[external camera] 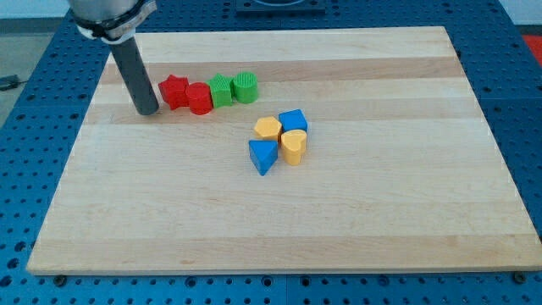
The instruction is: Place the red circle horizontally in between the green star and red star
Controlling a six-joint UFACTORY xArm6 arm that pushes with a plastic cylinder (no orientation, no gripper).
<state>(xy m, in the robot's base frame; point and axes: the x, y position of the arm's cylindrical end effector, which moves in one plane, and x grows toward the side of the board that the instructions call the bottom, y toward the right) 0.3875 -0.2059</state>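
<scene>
In the camera view, my tip (146, 110), a bare rod with no fingers to open or close, rests just left of the red star (174, 91). The red circle (200, 99) sits right of that star, touching it and the green star (221, 90), slightly below their line.

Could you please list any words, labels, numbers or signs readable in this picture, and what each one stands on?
None: no readable text shows anywhere.
The wooden board, the red circle, red star, green star and the other blocks are all unmarked.
The rod above my tip carries no label.
</scene>
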